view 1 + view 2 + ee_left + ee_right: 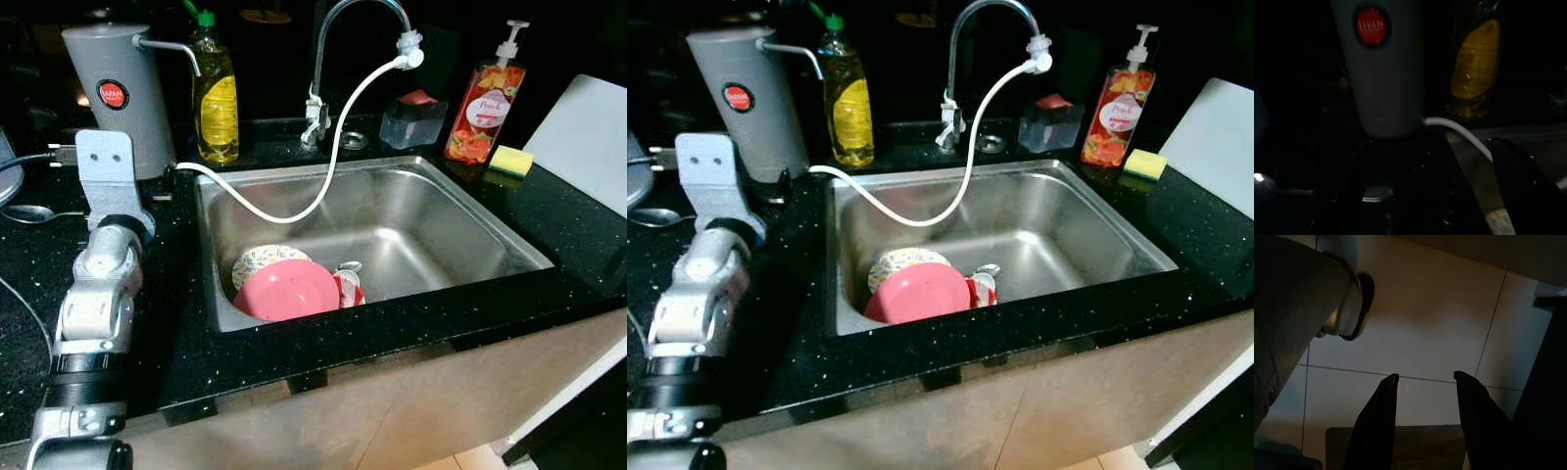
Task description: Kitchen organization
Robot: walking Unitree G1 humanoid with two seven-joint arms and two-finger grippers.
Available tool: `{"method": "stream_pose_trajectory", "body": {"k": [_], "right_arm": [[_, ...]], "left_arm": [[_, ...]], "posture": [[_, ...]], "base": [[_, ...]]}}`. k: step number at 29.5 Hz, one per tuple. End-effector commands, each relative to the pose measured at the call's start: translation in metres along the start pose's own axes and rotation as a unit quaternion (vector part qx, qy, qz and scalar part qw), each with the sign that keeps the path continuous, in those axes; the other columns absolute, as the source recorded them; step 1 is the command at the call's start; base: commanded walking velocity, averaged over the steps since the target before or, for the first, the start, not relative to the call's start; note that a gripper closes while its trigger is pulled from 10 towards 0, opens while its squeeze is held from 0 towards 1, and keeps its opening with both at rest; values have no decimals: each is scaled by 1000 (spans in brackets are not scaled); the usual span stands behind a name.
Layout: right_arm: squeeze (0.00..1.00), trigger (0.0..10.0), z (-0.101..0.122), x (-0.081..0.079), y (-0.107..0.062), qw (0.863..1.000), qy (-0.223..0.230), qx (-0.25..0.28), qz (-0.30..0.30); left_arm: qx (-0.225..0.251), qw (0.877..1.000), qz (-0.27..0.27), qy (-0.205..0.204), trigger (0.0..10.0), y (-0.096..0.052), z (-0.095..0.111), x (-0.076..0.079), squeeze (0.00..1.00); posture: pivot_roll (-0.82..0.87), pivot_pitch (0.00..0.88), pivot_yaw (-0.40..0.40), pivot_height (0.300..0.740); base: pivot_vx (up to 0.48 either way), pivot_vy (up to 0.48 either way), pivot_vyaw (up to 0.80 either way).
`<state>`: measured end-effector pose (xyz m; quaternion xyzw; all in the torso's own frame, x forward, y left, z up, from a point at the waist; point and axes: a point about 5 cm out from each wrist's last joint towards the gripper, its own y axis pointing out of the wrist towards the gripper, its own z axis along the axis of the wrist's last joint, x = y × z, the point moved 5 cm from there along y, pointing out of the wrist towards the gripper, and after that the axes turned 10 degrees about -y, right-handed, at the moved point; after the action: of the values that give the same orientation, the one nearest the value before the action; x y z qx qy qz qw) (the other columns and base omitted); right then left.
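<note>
Dishes lie in the near left corner of the steel sink [470, 230]: a pink plate [287, 290] lies face down on top, a patterned plate [257, 259] with a pale floral rim peeks out behind it, and a small red and white piece [348, 286], perhaps a cup, though it is too small to tell, is tucked against the pink plate's right edge. The left arm [98, 294] reaches forward over the black speckled counter [245, 352] to the left of the sink, well apart from the dishes. In the left wrist view two black fingers show, dark and blurred, and the left gripper is spread; it faces a grey water filter [122, 93] with a red round label. A white hose [328, 171] loops from the filter across the basin up to the tap [338, 59]. A spoon [29, 212] lies on the counter at the far left. The right gripper [1425, 379] hangs over a tiled floor [1440, 323], fingers spread apart and holding nothing. Along the back stand a yellow dish soap bottle [216, 93], a clear sponge holder [411, 119], an orange pump bottle [482, 108] and a yellow sponge [511, 160].
</note>
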<state>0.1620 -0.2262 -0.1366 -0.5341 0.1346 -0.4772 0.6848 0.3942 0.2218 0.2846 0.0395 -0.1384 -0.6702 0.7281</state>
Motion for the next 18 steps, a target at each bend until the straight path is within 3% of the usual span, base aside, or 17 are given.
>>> {"method": "stream_pose_trajectory", "body": {"k": [1, 7, 8, 11, 18], "right_arm": [[0, 10000, -7, -8, -1, 1000, -2, -8, 7], [0, 10000, -7, -13, -1, 1000, -1, -10, 10], [0, 10000, -8, -12, -2, 1000, 0, -12, 9], [0, 10000, -9, -9, -2, 1000, 1, -14, 8], [0, 10000, -15, -5, -3, 1000, 6, -19, 6]], "left_arm": [[0, 1000, -17, -7, 10000, 0, 6, 7, 0], [0, 1000, -14, 23, 10000, 0, 7, 5, 0], [-5, 999, 14, 35, 10000, 1, 8, -6, 0], [-3, 999, 28, 46, 10000, 1, 11, -12, 0], [-1, 999, 12, 52, 10000, -5, 14, -8, 0]], "posture": [[-82, 60, -61, 740], [-83, 59, -59, 740], [-84, 58, -57, 740], [-84, 58, -57, 740], [-80, 58, -57, 740]], "base": [[0, 0, 0], [0, 0, 0], [0, 0, 0], [0, 0, 0], [0, 0, 0]]}}
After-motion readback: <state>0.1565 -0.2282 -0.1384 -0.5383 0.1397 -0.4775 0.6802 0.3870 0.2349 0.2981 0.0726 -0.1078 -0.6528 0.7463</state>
